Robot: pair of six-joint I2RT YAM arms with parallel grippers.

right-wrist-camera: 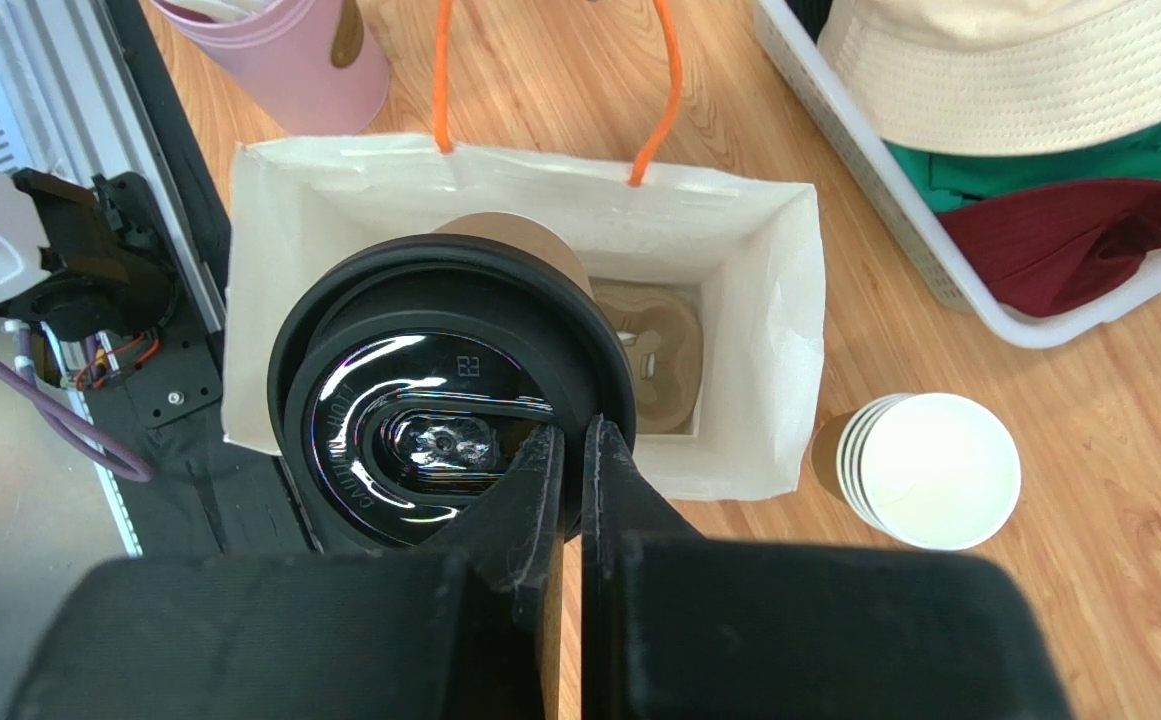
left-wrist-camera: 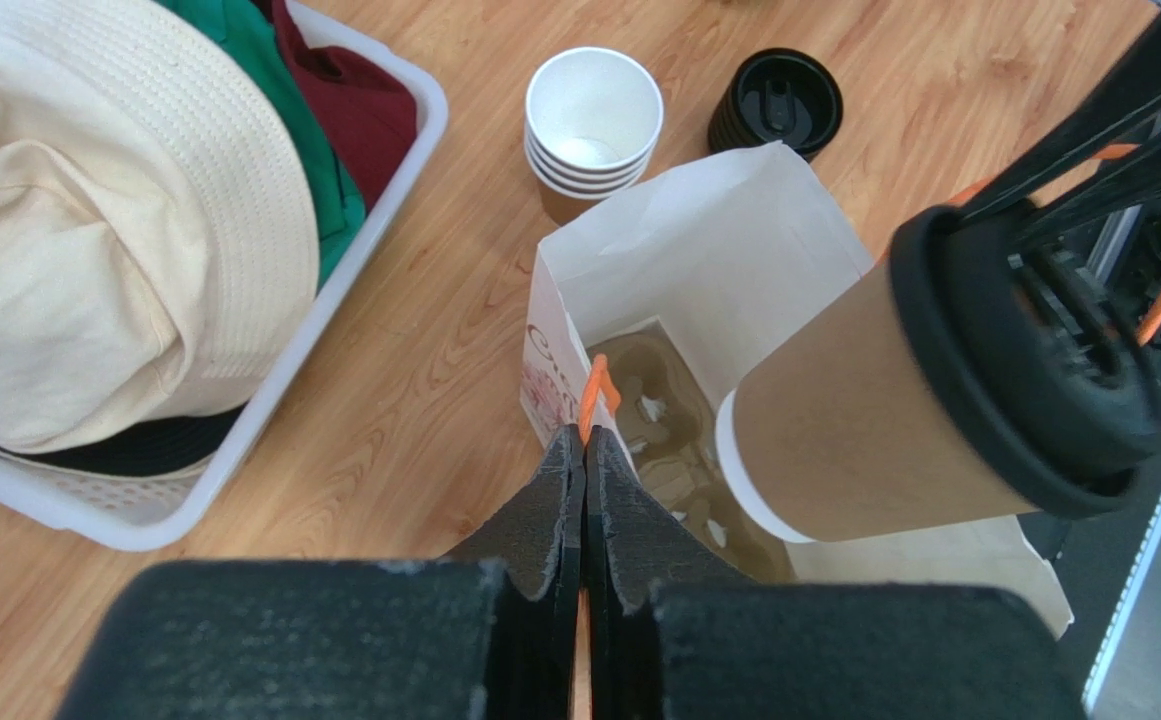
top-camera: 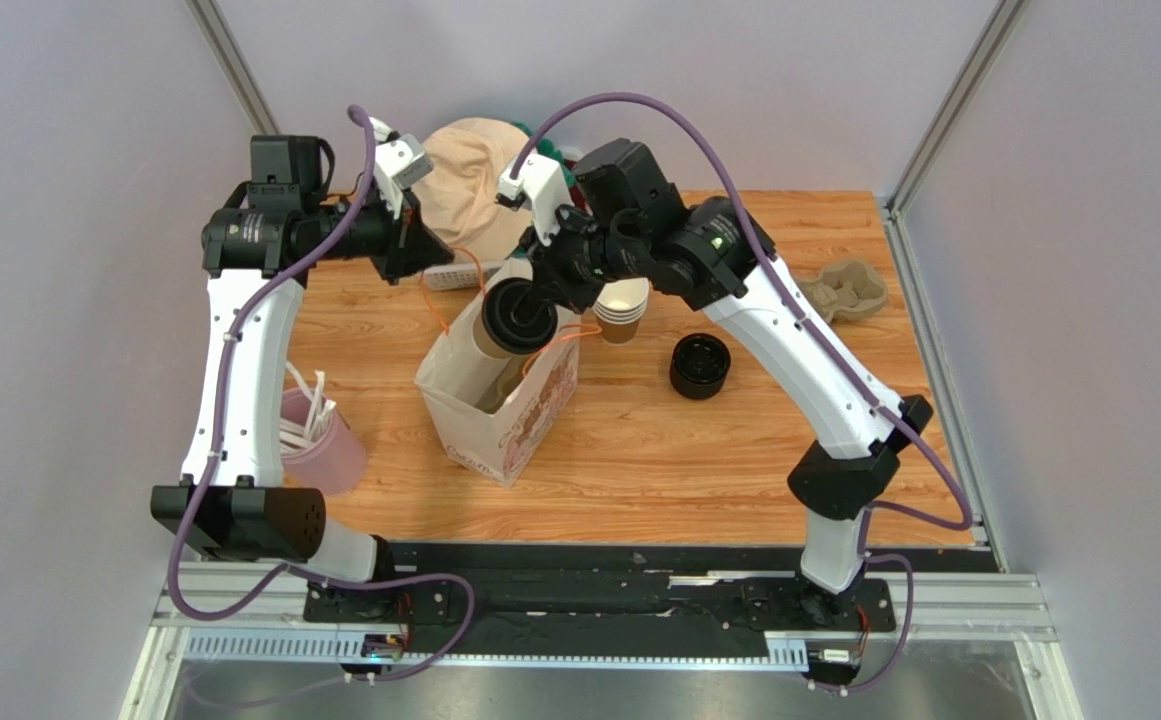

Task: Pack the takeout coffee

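Note:
The takeout coffee (top-camera: 516,318), a kraft-brown cup with a black lid, hangs tilted over the open mouth of a white paper bag (top-camera: 499,402). My right gripper (top-camera: 547,291) is shut on the rim of its lid (right-wrist-camera: 421,393); the right wrist view shows the fingertips (right-wrist-camera: 538,458) pinching that rim above the bag (right-wrist-camera: 759,323). My left gripper (top-camera: 416,245) is shut on the bag's orange handle (left-wrist-camera: 595,393) and holds it up. In the left wrist view the cup (left-wrist-camera: 857,450) is over the bag (left-wrist-camera: 691,240), with a brown cup carrier (left-wrist-camera: 661,443) at the bag's bottom.
A stack of paper cups (top-camera: 624,308) and a stack of bare black lids (top-camera: 700,365) stand right of the bag. A pink cup of straws (top-camera: 316,435) stands at the left. A white basket with a hat (top-camera: 474,180) is behind. A cardboard carrier (top-camera: 849,288) lies far right.

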